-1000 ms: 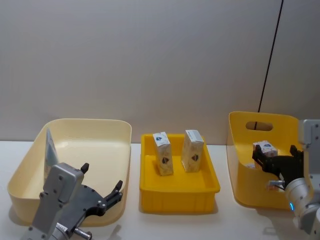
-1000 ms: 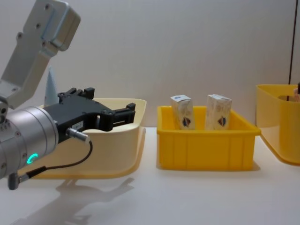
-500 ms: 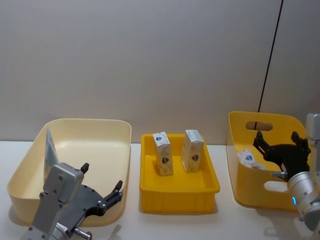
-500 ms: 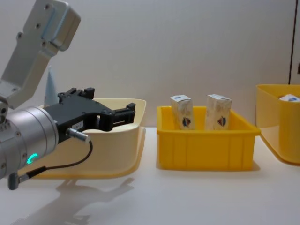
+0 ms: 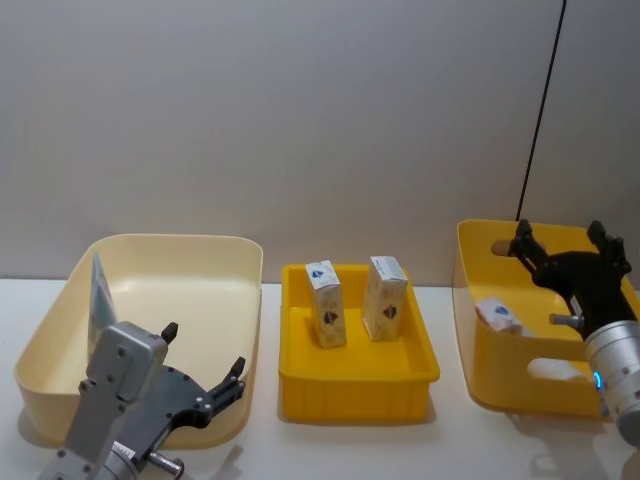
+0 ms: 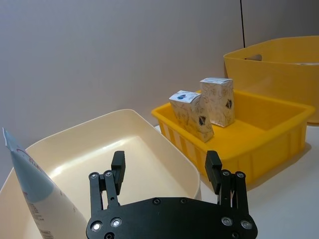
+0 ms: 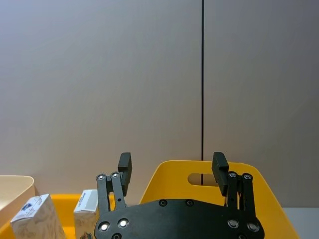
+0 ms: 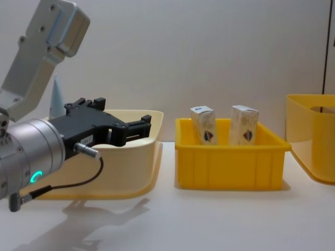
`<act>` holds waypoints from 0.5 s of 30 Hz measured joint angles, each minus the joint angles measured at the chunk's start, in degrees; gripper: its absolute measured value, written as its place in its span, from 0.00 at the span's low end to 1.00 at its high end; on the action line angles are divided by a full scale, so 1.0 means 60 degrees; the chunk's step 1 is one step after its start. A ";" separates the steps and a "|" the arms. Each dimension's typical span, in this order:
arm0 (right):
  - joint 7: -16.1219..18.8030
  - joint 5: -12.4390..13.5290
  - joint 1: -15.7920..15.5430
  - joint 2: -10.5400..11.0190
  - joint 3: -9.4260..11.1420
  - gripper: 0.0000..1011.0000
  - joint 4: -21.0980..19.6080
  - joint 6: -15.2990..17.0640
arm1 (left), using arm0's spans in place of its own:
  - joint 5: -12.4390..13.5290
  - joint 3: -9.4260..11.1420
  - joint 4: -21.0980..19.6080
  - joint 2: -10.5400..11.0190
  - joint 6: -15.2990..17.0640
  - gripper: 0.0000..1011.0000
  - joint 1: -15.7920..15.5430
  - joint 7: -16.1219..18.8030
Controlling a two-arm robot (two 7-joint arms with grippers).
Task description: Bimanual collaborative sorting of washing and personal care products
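Seeing two white cartons (image 5: 326,317) (image 5: 385,300), orange print, blue emblem, standing in yellow tray (image 5: 357,383). Third carton (image 5: 498,315) lying in deep yellow bin (image 5: 478,352). Light-blue tube (image 5: 100,300) leaning at cream bin (image 5: 195,252) left wall. Right gripper (image 5: 570,242) hovering above deep bin, fingers apart, empty. Left gripper (image 5: 203,374) sitting at cream bin front rim, fingers spread, empty. I'm noting open table in front of bins.
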 joint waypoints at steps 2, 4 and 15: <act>0.0000 0.0001 -0.0006 0.0001 -0.0001 0.99 -0.0002 0.0000 | 0.0000 -0.0001 0.0000 0.0000 0.0000 0.99 0.0000 0.0000; 0.0001 0.0013 -0.0033 0.0014 -0.0017 0.99 -0.0022 0.0000 | 0.0000 0.0000 0.0000 0.0000 0.0000 0.99 0.0000 0.0000; 0.0048 0.0268 -0.0656 0.0397 -0.0431 0.99 -0.0481 -0.0002 | 0.0000 0.0001 0.0001 0.0000 0.0000 0.99 0.0000 0.0000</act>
